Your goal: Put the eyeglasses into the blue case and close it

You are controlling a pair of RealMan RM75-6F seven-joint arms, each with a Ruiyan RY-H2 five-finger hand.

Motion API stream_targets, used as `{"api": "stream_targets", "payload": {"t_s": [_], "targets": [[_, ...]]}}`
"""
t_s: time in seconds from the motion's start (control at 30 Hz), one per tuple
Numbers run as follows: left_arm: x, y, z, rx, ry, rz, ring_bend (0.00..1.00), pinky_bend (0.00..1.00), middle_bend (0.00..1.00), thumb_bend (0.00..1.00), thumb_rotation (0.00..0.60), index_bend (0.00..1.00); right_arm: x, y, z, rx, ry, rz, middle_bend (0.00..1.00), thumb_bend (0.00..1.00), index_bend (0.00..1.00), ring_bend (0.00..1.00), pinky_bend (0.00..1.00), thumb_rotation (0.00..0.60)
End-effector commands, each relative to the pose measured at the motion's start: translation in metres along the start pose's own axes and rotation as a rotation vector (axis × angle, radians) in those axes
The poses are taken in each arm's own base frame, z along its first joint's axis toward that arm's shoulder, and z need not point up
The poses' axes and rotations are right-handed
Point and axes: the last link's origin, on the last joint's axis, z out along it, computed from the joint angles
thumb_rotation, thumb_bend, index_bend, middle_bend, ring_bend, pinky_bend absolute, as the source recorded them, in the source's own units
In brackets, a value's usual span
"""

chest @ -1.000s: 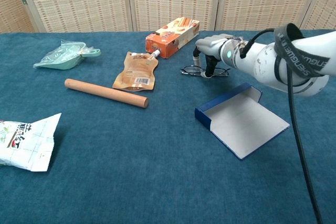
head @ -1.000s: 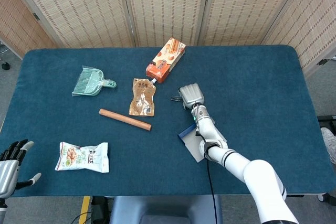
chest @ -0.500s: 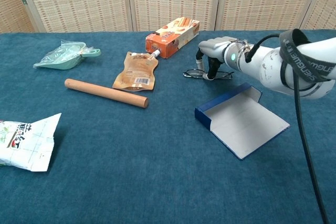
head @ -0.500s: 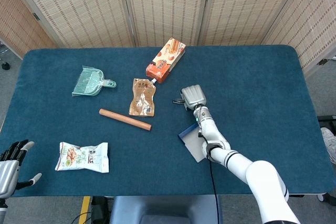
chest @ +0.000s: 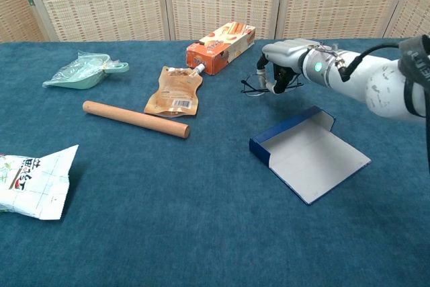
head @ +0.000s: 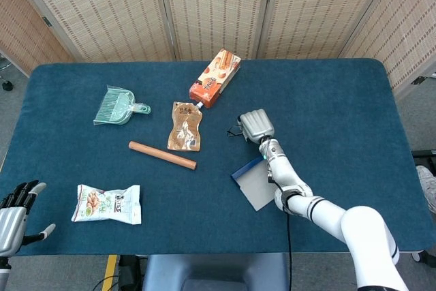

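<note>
Right hand has its fingers curled around the eyeglasses, holding them just above the table, a bit beyond the blue case. The case lies open and flat. Left hand sits far from the case, fingers spread, holding nothing.

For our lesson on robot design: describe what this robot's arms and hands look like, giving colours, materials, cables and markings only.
The right arm is glossy white, with a black band bearing grey lettering, a black cable alongside, and a small green light at the wrist. The right hand is silver-grey. The left hand is silver with black fingers.
</note>
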Motion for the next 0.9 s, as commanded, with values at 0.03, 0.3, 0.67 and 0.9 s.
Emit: {"api": "stream_targets", "payload": {"t_s": [0.03,0.3,0.67,0.9], "targets": [[0.000,0.000,0.000,0.001,0.001,0.000,0.10,0.22,0.13,0.20,0.600,0.18,0.011,0.009,-0.021,0.059,0.049,0.000,1.00,0.53,0.59,1.00,1.00,0.600],[0.000,0.004,0.001,-0.010,0.000,-0.002,0.10,0.22,0.13,0.20,0.600,0.18,0.019,0.016,-0.084,0.197,0.088,0.000,1.00,0.53,0.59,1.00,1.00,0.600],[-0.002,0.006,0.001,-0.023,-0.005,-0.014,0.10,0.22,0.13,0.20,0.600,0.18,-0.021,0.022,-0.128,0.239,0.020,-0.021,1.00,0.52,0.59,1.00,1.00,0.600],[-0.003,0.002,-0.001,-0.009,-0.008,-0.021,0.10,0.22,0.13,0.20,0.600,0.18,-0.036,0.021,-0.137,0.253,0.026,-0.012,1.00,0.51,0.59,1.00,1.00,0.600]]}}
